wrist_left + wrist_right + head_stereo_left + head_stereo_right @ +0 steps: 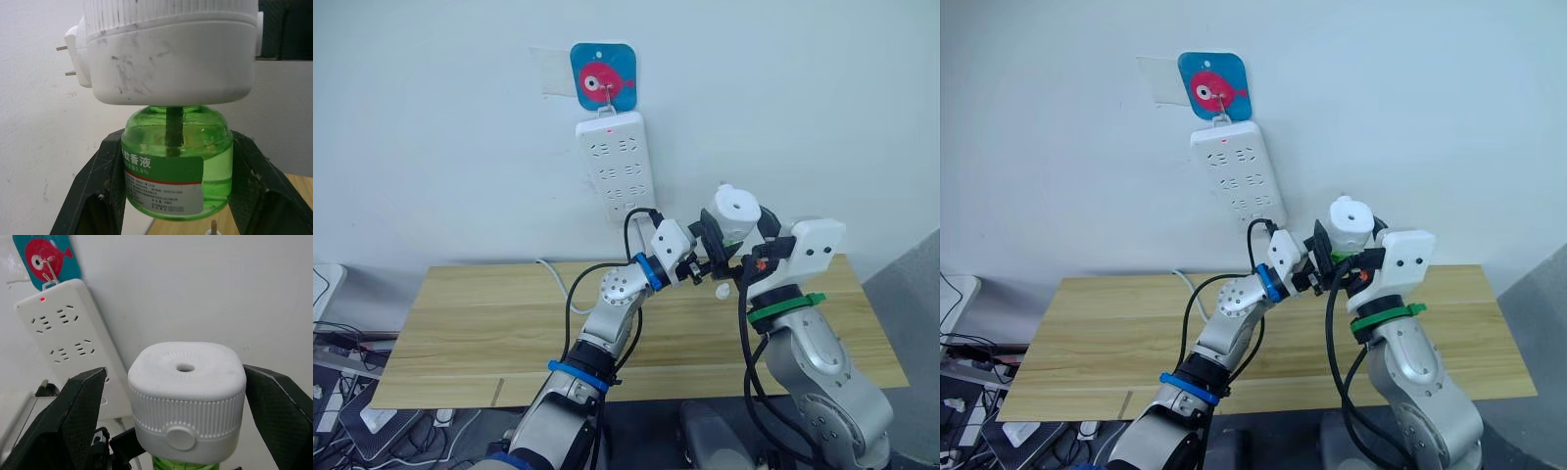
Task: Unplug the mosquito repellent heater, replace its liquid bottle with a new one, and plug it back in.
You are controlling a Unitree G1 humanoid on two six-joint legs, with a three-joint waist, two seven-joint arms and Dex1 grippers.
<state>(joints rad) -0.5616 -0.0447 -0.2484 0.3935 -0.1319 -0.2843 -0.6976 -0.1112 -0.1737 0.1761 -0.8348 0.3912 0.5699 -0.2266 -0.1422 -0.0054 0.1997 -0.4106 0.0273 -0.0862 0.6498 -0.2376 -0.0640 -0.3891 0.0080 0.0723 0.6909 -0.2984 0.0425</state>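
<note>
A wooden table (489, 333) stood against the white wall, and above it a white power strip (620, 166) hung from a hook on a blue tag with a red fish (603, 76), a small red light glowing at its top end and its sockets bare. The heater (735, 212) was unplugged and held up in the air between the two arms, in front of the wall and just right of the strip's lower end, its two prongs (63, 60) sticking out free. The left gripper (171, 186) had its fingers closed against both sides of the green bottle (176, 161) under the heater; a dark wick ran up through the liquid into the white body. The bottle's label carried Chinese characters, "蚊香液", with smaller print I could not read. The right gripper (178, 406) held its fingers at either side of the heater; I could not tell if they touched it. A small white piece (722, 291) lay on the table below.
</note>
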